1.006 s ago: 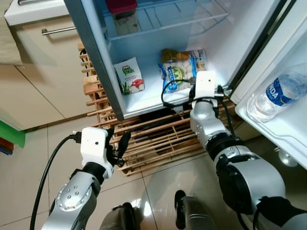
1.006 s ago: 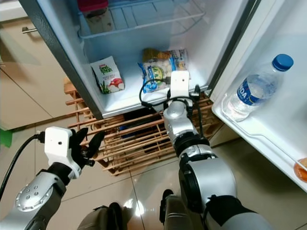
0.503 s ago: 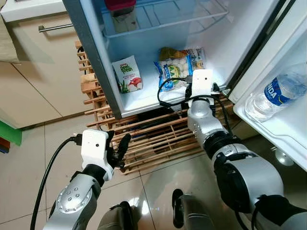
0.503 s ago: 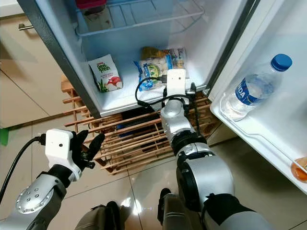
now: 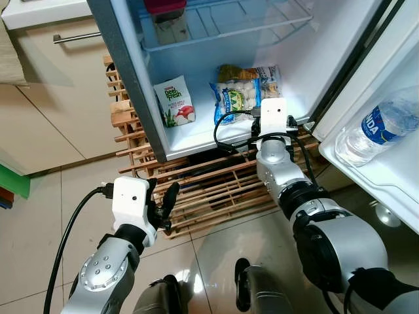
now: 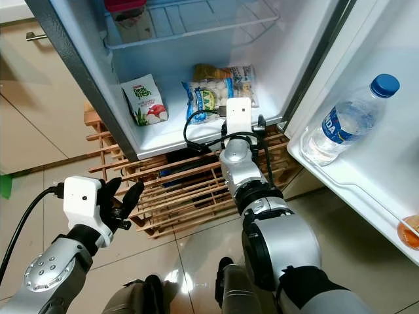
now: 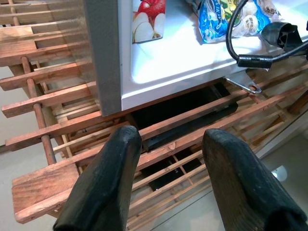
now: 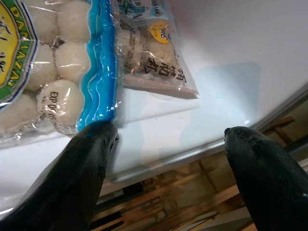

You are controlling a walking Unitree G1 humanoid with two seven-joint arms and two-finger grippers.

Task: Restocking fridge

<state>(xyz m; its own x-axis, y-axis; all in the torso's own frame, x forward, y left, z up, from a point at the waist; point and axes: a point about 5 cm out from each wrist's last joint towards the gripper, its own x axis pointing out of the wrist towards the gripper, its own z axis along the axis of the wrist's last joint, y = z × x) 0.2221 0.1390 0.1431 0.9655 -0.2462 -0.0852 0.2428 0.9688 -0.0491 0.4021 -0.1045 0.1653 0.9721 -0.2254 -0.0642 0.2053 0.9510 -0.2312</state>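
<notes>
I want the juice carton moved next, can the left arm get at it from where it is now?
Probably yes. The left tool hangs low over the wooden rack, in front of the fridge's open side, with no wall between it and the juice carton. It would need to reach forward.

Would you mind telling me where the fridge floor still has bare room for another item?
Bare floor lies between the juice carton and the fish ball bag, and along the front lip before them. The back right is crowded: a second packet overlaps there, with the right gripper open beside it.
</notes>
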